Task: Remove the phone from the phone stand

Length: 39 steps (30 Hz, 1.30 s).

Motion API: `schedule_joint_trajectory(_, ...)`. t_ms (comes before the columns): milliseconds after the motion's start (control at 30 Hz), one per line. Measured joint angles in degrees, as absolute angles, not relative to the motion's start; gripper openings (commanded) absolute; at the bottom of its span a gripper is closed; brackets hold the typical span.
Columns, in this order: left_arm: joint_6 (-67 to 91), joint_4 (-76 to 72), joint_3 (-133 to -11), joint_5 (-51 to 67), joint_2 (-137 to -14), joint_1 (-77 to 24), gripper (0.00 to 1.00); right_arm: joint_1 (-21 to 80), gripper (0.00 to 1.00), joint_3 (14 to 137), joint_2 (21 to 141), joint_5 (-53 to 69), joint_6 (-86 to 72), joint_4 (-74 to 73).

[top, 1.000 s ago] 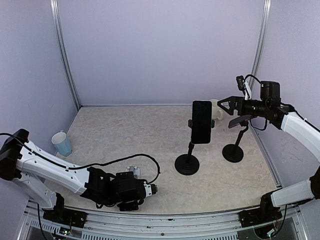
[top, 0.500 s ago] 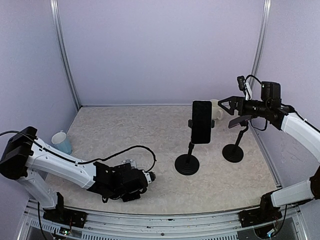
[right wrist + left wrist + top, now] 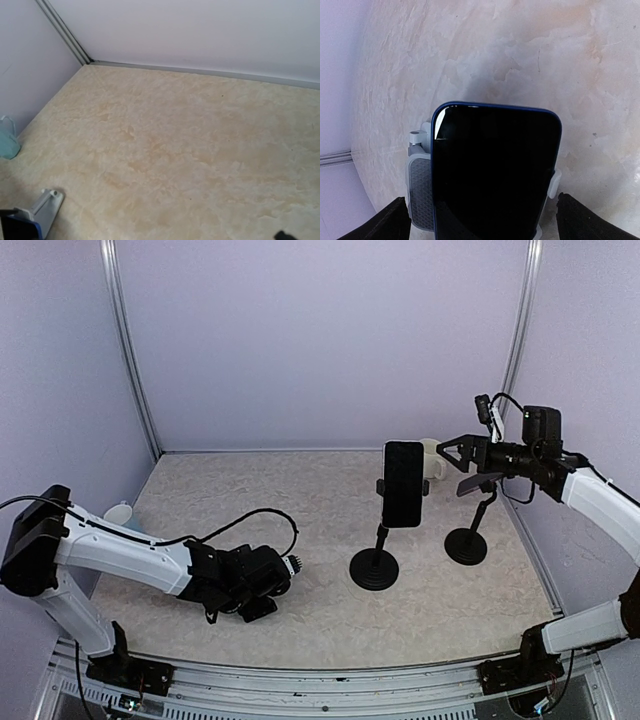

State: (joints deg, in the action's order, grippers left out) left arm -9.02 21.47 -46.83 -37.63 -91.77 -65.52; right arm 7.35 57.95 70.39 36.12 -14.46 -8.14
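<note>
A black-screened phone (image 3: 403, 483) stands upright in the clamp of a black phone stand (image 3: 374, 568) at mid-table. My right gripper (image 3: 450, 452) hovers just right of its top edge with its jaws spread open and empty. My left gripper (image 3: 285, 568) lies low on the table to the left. In the left wrist view a second, blue-edged phone (image 3: 495, 170) in a grey clamp (image 3: 419, 187) fills the space between my open left gripper (image 3: 485, 222). Whether its black fingers (image 3: 390, 222) touch the clamp I cannot tell.
A second black stand (image 3: 466, 545) with a tilted phone in its cradle (image 3: 480, 483) stands right of the first. A pale blue cup (image 3: 118, 512) sits by the left wall, partly behind my left arm. A white mug (image 3: 433, 458) peeks out behind the phone. The grey clamp (image 3: 42, 207) shows low left in the right wrist view.
My left arm has swung away from the table's near edge, carrying its gripper farther in and slightly left. The right arm has hardly moved.
</note>
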Motion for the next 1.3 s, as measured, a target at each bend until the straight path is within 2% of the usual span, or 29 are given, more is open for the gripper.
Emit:
schedule_joint_trajectory(467, -1.7, 41.4, -52.1, -40.2, -89.4, -69.8, 0.99, 7.3, 1.00, 55.7, 68.6, 38.0, -14.9, -6.1)
schedule_joint_trajectory(867, -1.8, 42.4, -49.4, -39.8, -86.7, -66.9, 0.99, 7.2, 1.00, 55.5, 68.3, 38.4, -14.9, -5.7)
schedule_joint_trajectory(1300, -1.9, 43.0, -49.1, -37.3, -92.1, -66.9, 0.99, 6.5, 1.00, 55.5, 68.3, 38.5, -14.9, -5.7)
